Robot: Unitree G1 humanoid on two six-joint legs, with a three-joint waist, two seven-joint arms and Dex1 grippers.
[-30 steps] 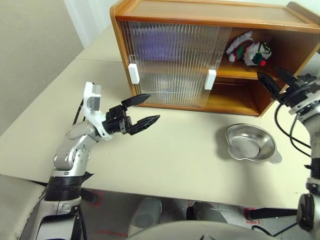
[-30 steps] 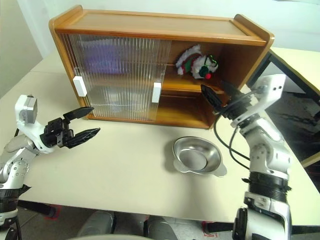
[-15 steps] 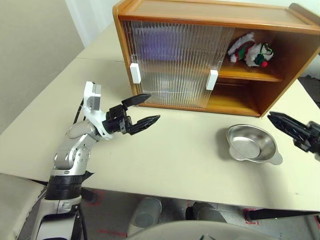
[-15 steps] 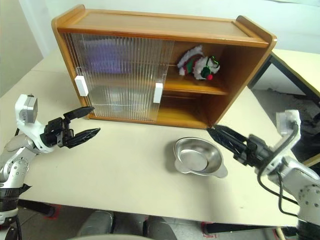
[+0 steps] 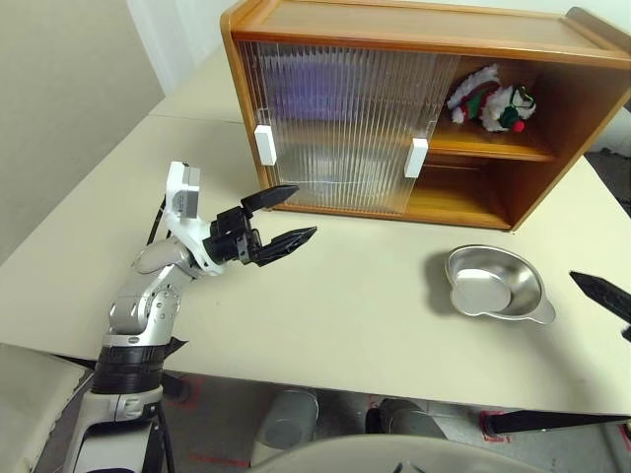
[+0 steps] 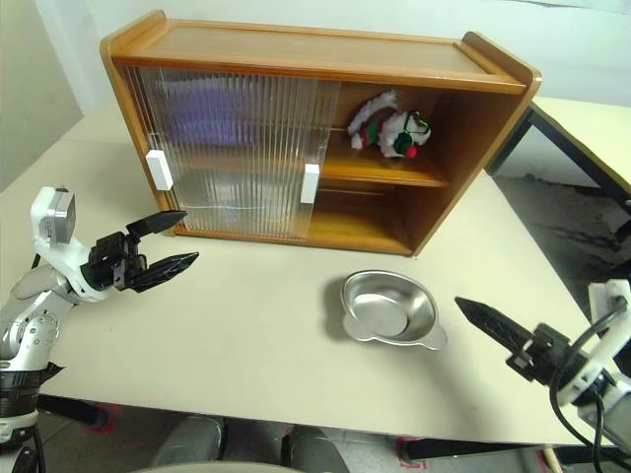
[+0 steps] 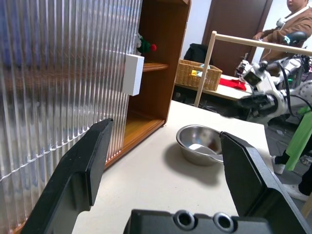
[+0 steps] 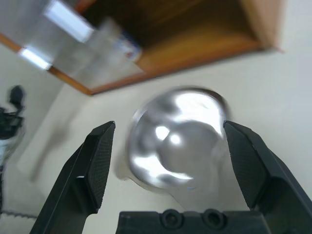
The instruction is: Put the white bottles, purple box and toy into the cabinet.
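The toy [image 6: 387, 126] lies on the inner shelf of the cabinet [image 6: 296, 49], and a purple blur behind the ribbed doors is probably the purple box. The steel bowl remains on the surface [image 6: 256, 335], so the task looks unfinished. The left gripper [image 5: 276, 219] and right gripper [image 6: 485, 325] both have their fingers apart and empty.

A broad cream-coloured table [image 5: 325, 315] is carrying a wide honey-brown wooden cabinet [image 5: 414, 39] with ribbed translucent sliding doors, standing ahead of both grippers. A shiny round steel bowl [image 5: 493, 284] is lying on the tabletop in front of the cabinet's open side, just beside the right gripper [image 6: 490, 327].
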